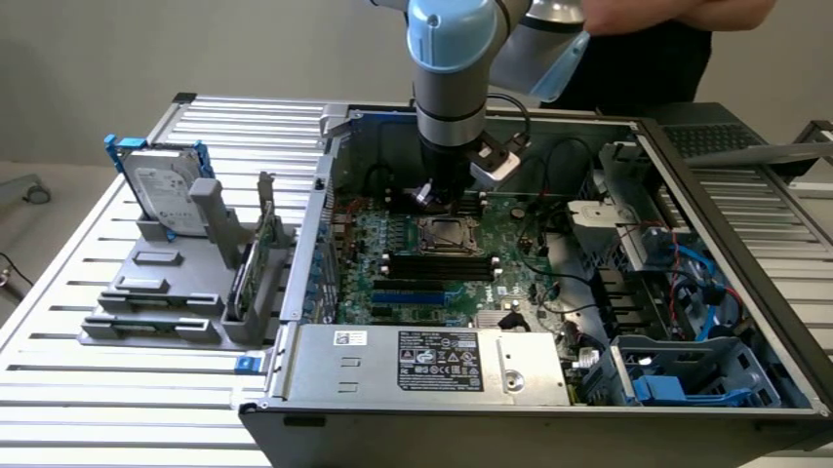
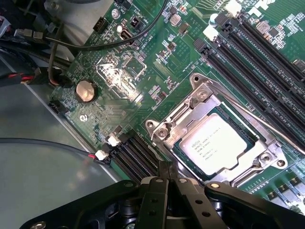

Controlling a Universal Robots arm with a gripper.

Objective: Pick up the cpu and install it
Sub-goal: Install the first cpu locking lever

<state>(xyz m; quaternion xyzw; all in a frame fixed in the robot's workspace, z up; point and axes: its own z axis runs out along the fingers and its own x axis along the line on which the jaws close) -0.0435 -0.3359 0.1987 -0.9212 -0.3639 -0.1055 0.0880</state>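
1. The hand [image 2: 167,168] was clenched, its two black fingers pressed together with nothing between them; it grasped no part
2. The cpu [image 2: 217,145] lay flat in the socket [image 2: 190,112] just ahead of the fingertips, its silver-grey face up and printed lettering showing, apart from the hand
3. The socket's metal frame sat around the chip's edges, so the picking and placing part of the task looked done, as a judgement
4. A thin retaining lever [image 2: 259,125] ran along the far side of the socket from the hand; whether it was latched down could not be told, so locking the chip may have been left
5. In the exterior view the hand [image 1: 436,195] hung low inside the open computer case [image 1: 430,366], right over the motherboard [image 1: 514,283], with the socket [image 1: 447,234] close below it
6. The memory slots [image 2: 248,52] lay beyond the socket from the hand, and a coin cell battery [image 2: 85,90] sat well off to one side
7. Well apart from the hand, outside the case on the slatted surface [image 1: 78,400], a hard drive [image 1: 167,185] with a blue bracket stood upright in a grey holder [image 1: 156,292]
8. A person [image 1: 651,39] stood behind the case, beyond the arm
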